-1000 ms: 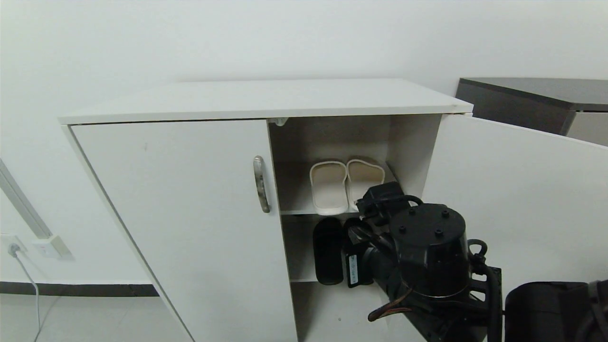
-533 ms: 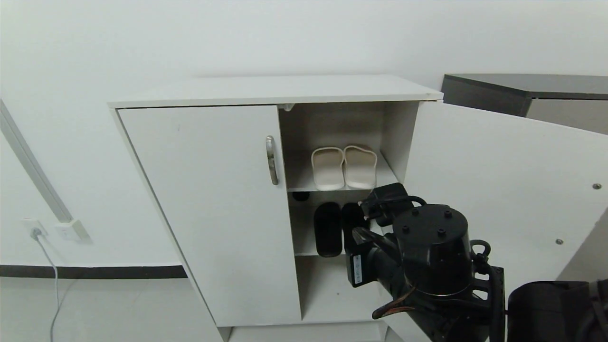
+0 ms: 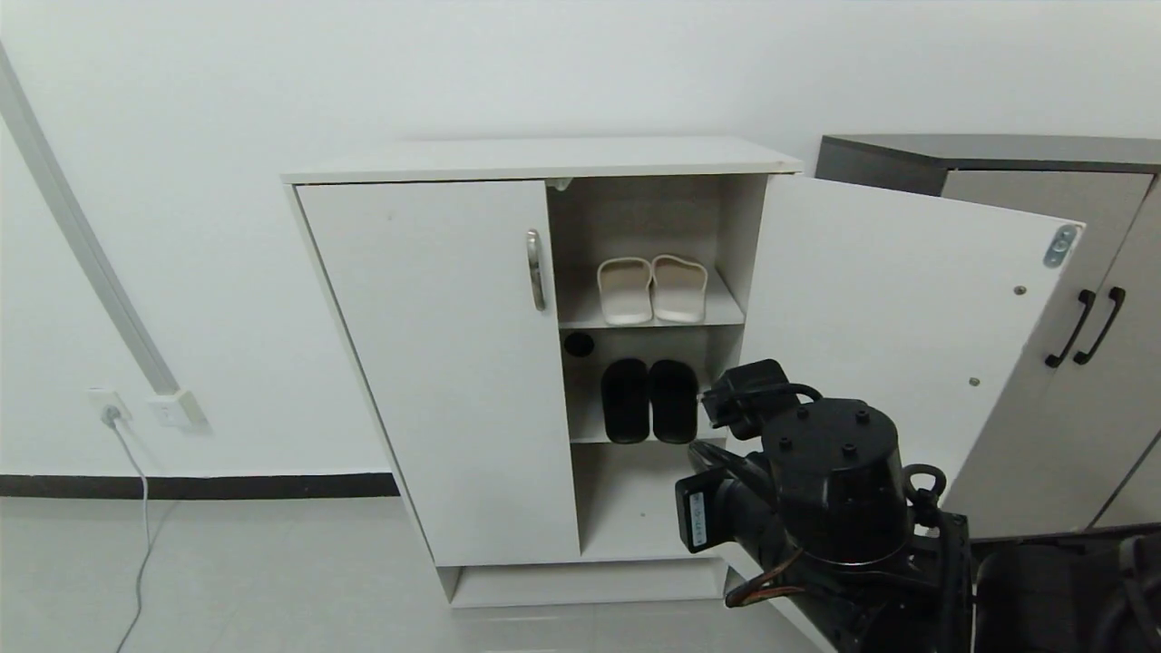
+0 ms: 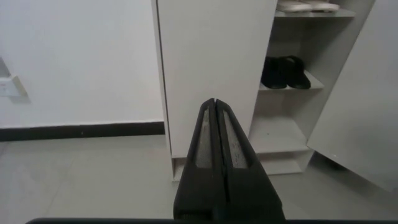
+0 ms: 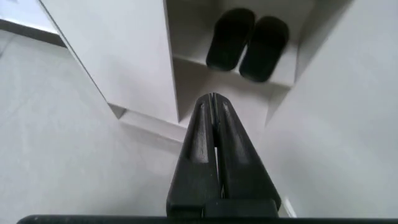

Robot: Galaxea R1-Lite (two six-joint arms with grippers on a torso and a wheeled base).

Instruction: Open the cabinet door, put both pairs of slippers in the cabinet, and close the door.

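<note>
The white cabinet (image 3: 544, 159) stands against the wall with its right door (image 3: 889, 308) swung wide open and its left door (image 3: 444, 363) closed. A pair of white slippers (image 3: 651, 288) lies on the upper shelf. A pair of black slippers (image 3: 649, 400) lies on the shelf below. My right arm (image 3: 816, 490) hangs in front of the open half, back from the shelves. My right gripper (image 5: 213, 96) is shut and empty, pointing at the floor below the black slippers (image 5: 247, 39). My left gripper (image 4: 214, 102) is shut and empty, facing the closed door (image 4: 214, 56).
A grey cabinet (image 3: 1043, 236) with two black handles (image 3: 1084, 326) stands right of the open door. A wall socket with a cable (image 3: 109, 408) is at the left. Bare tiled floor (image 3: 227, 580) stretches in front and to the left.
The head view has drawn back from the cabinet, which now looks smaller and shows its base and the floor. The slippers have stayed on their shelves and the door has stayed open.
</note>
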